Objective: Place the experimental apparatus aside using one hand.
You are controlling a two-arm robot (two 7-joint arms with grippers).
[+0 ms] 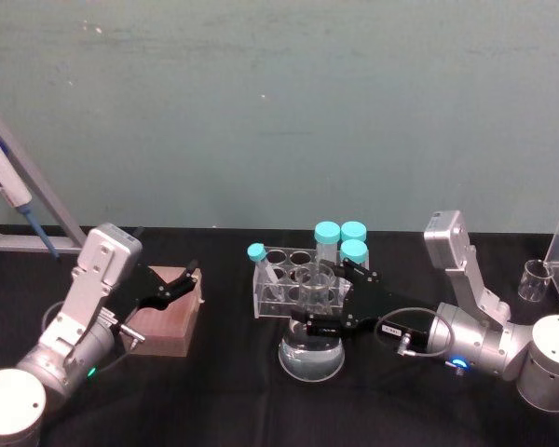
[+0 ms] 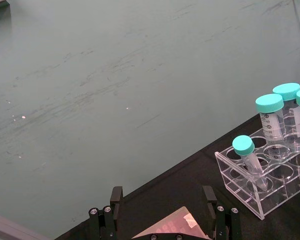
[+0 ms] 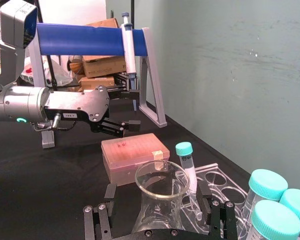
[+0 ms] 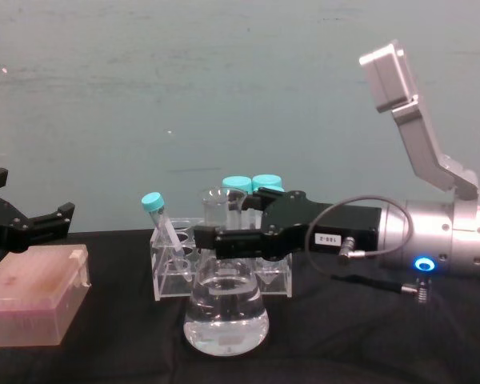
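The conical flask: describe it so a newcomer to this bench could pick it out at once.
Start at the clear tube rack in the middle of the black table. Directly in front of it, on the robot's side, stands the conical flask, with the right pincer around its neck. Unlike the teal-capped tubes behind, it is uncapped, wide-bottomed and holds clear liquid.

Dim, even lighting; a green cast is tinting the wall (image 1: 279,102). Black counter (image 1: 224,391) is absorbing shadows. Flask (image 4: 226,316) is catching faint highlights. Slight softness throughout.
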